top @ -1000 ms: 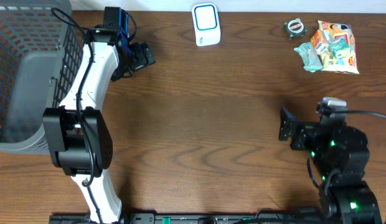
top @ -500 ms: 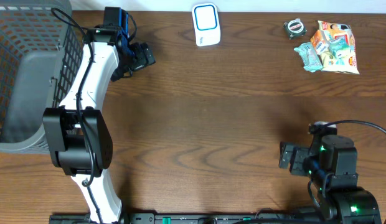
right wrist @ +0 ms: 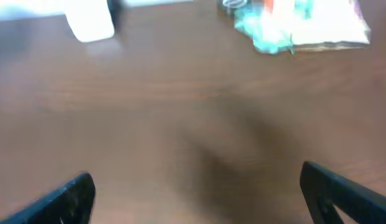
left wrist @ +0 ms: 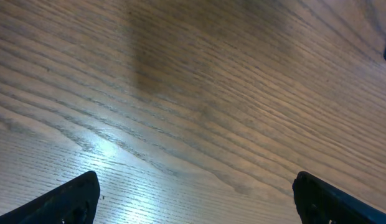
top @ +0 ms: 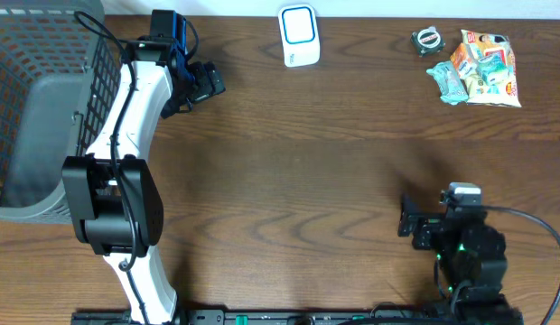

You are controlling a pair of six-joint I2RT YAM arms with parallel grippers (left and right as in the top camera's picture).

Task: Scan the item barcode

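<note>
Your right tool [top: 409,219] hangs wide open, holding nothing, near the desk's [top: 307,181] front edge. Your left tool [top: 206,83], equally wide, sits beside the basket [top: 45,108]. The snack packets [top: 483,68] lie at the far right corner, well apart from the white scanner [top: 299,36].

No text, brand, number or sign was legible in any view. The colourful packet [top: 486,70] at the far right carried printed graphics, too small to read from overhead and blurred in the right wrist view. The white scanner [top: 299,36] at the far centre showed a blue rounded outline on its face; any lettering on it could not be resolved.
</note>
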